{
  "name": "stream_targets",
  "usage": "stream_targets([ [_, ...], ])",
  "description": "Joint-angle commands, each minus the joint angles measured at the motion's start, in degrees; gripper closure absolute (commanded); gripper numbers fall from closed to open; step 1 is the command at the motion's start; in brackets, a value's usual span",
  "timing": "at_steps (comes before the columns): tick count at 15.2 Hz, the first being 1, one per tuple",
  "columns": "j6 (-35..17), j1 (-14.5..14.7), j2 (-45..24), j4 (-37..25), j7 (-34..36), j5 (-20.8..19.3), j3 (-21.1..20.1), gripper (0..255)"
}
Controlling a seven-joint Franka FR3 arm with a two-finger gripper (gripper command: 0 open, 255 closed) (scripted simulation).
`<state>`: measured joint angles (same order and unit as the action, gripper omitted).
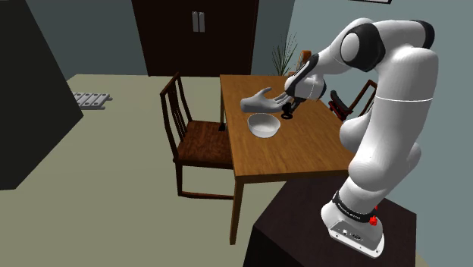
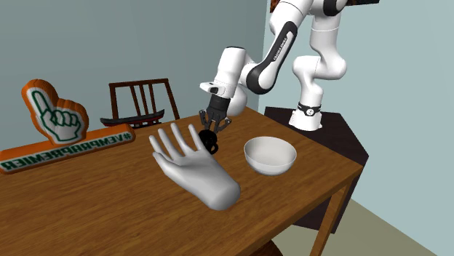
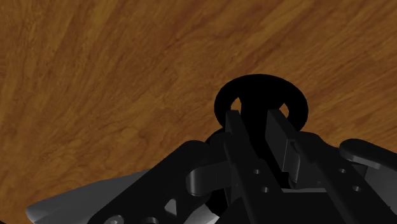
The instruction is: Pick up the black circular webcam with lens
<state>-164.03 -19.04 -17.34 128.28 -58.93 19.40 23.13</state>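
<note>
1. The black gripper (image 1: 289, 108) hangs over the middle of the wooden table (image 1: 303, 155). It points down from the end of the white arm (image 1: 386, 114), which reaches out from its dark stand (image 1: 303, 227).
2. Its 2 fingers (image 3: 233, 137) are clenched on the black round webcam (image 3: 259, 89). In the wrist view they pinch its dark middle, and the ring sticks out past the tips.
3. I cannot tell whether the webcam touches the wood of the tabletop.
4. A grey model hand (image 2: 193, 171) lies just beside the webcam, on its near side in the second exterior view, with its fingers spread and raised.
5. A white bowl (image 2: 270, 155) stands near the webcam, to its right in the second exterior view, and apart from the model hand.
6. At the far left of that view, an orange foam finger sign (image 2: 51, 120) stands on the table.
7. 1 wooden chair (image 1: 193, 136) stands by the table's edge on the shoulder view's left.
</note>
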Motion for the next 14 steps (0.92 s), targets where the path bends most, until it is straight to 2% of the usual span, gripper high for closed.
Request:
stream_targets([
  [1, 1.0, 0.8, 1.0, 0.0, 1.0, -1.3, 1.0, 255],
  [12, 8.1, 4.5, 7.7, -1.1, 7.2, -9.6, 5.8, 255],
  [14, 8.2, 4.5, 7.8, -1.1, 7.3, -9.7, 5.8, 255],
])
